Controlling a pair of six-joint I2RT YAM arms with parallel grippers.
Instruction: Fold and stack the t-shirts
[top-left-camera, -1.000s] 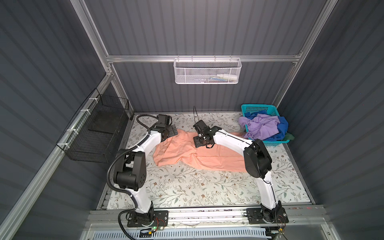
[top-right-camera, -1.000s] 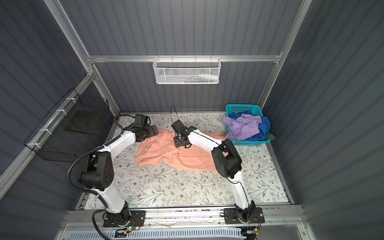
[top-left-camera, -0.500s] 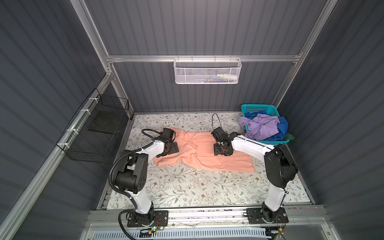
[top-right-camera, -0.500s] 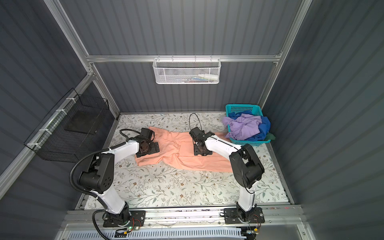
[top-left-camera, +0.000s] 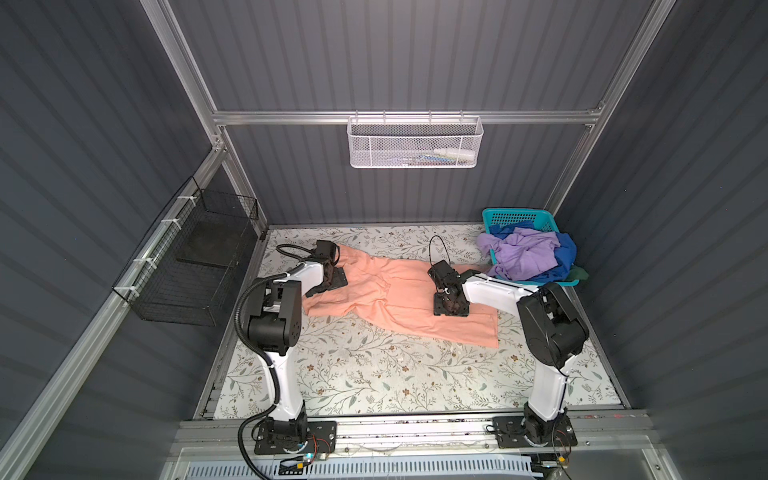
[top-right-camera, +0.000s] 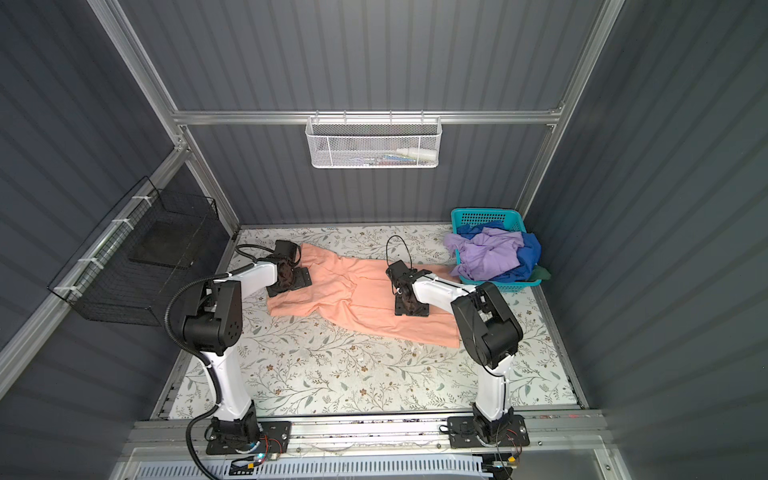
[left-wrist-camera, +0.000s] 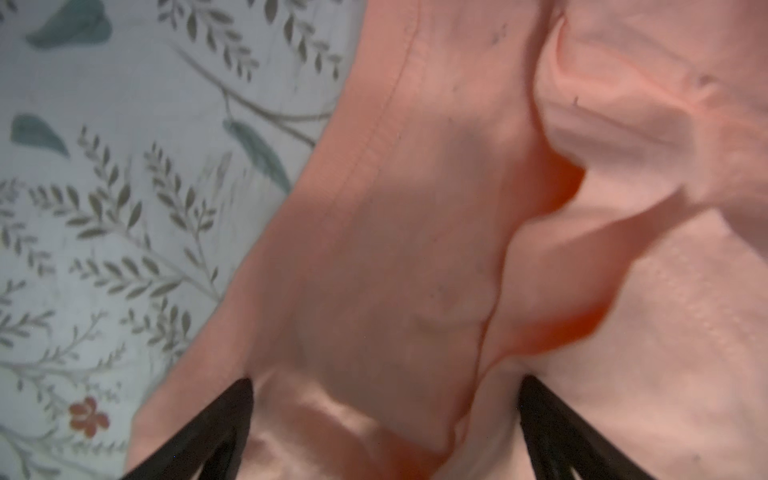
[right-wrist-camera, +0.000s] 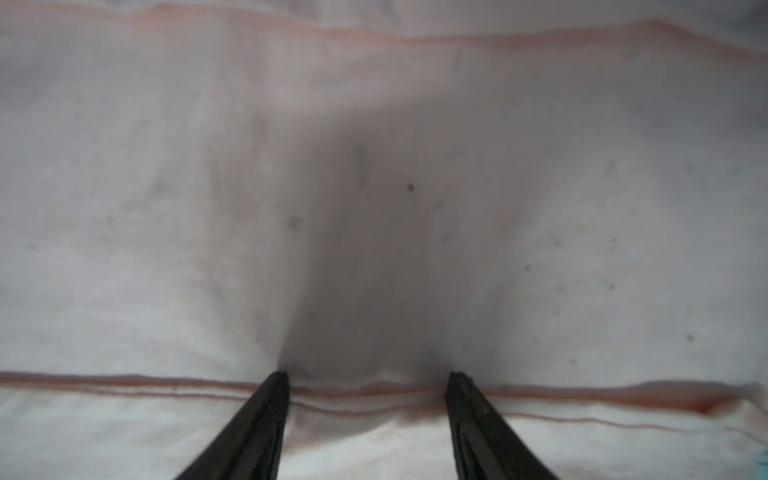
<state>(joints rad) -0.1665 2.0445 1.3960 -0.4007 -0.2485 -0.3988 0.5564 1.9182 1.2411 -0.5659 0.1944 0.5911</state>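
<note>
A peach-orange t-shirt (top-left-camera: 395, 291) (top-right-camera: 357, 291) lies stretched out, rumpled, across the back of the floral table in both top views. My left gripper (top-left-camera: 332, 278) (top-right-camera: 293, 279) presses down on its left end. In the left wrist view it (left-wrist-camera: 384, 399) is open, its fingertips spread over folds of the peach cloth (left-wrist-camera: 395, 208). My right gripper (top-left-camera: 451, 307) (top-right-camera: 411, 309) rests on the shirt's right part. There its jaws (right-wrist-camera: 368, 382) stand apart astride a hem ridge of the cloth (right-wrist-camera: 374, 166). A lavender t-shirt (top-left-camera: 523, 257), a blue one (top-left-camera: 565, 249) and a dark green one (top-left-camera: 579, 273) are heaped in the basket.
The teal plastic basket (top-left-camera: 519, 218) stands at the back right corner. A black wire basket (top-left-camera: 195, 266) hangs on the left wall and a white mesh basket (top-left-camera: 415, 143) on the back rail. The floral table cover (top-left-camera: 374, 374) shows bare in front of the shirt.
My right gripper has slid to the right and nearer the front across the peach shirt, its jaws narrowing a little. The left gripper shifted forward. The shirt now lies a little further left.
</note>
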